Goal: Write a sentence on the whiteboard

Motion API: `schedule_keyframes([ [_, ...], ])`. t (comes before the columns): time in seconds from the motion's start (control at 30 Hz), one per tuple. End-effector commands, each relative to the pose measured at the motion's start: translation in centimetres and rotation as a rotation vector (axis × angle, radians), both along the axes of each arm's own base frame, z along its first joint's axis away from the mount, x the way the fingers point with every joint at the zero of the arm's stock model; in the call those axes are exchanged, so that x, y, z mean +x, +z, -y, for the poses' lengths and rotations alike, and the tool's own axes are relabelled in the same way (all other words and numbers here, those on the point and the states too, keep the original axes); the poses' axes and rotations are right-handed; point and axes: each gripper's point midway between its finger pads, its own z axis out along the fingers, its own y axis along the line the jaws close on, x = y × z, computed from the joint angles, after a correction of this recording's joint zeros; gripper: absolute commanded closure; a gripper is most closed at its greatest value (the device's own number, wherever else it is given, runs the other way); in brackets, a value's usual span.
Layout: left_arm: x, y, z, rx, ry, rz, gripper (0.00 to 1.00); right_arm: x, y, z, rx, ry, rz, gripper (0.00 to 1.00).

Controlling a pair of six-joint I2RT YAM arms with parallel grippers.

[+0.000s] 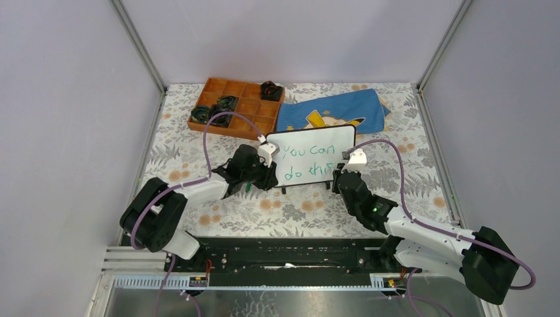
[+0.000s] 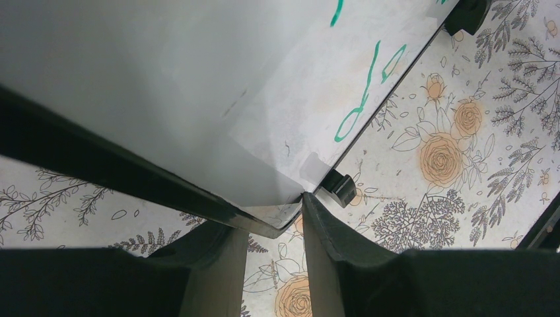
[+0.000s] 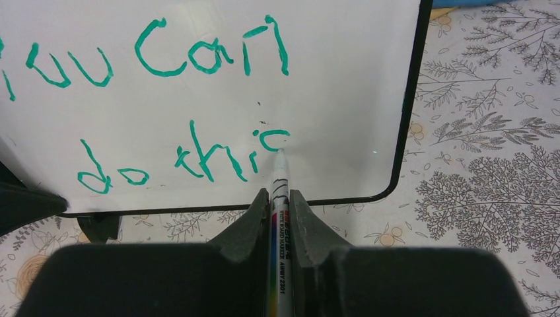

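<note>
Top view: whiteboard (image 1: 330,140) stands upright on small black feet mid-tabletop (image 1: 290,211), between the two arms and just in front of a blue cloth (image 1: 343,109) with yellow print. An orange compartmented tray (image 1: 228,130) with dark items sits at the far left. The tabletop covering is a floral print of grey foliage and orange roses.

Right wrist view only: the sentence (image 3: 198,59) reads clearly, green strokes, "You can" over "do thi" plus a partly formed last letter. Right jaws are pinched on a slim white marker (image 3: 280,181) with a rainbow stripe, and its tip touches the glossy board at that last letter. The frame is thin and black with rounded corners.

Left wrist view only: left jaws pinch the board's lower corner, one finger behind it and one on its face, beside a stubby black foot (image 2: 340,187).
</note>
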Motion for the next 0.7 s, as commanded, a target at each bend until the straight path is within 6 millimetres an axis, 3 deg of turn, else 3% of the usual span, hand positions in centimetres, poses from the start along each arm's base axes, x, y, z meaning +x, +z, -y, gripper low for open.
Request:
schedule_keyframes([
  [0.0,0.0,-0.1,0.1,0.023,-0.014,0.014,0.6,0.3,0.6,1.3,0.005,-0.072,0.025,1.0],
  [0.3,0.0,-0.1,0.1,0.023,-0.016,0.014,0.6,-0.1,-0.4,1.6,-0.011,-0.071,-0.004,1.0],
  [0.67,0.0,0.0,0.1,0.022,-0.015,0.019,0.6,-0.5,-1.6,0.3,0.009,-0.007,-0.05,1.0],
])
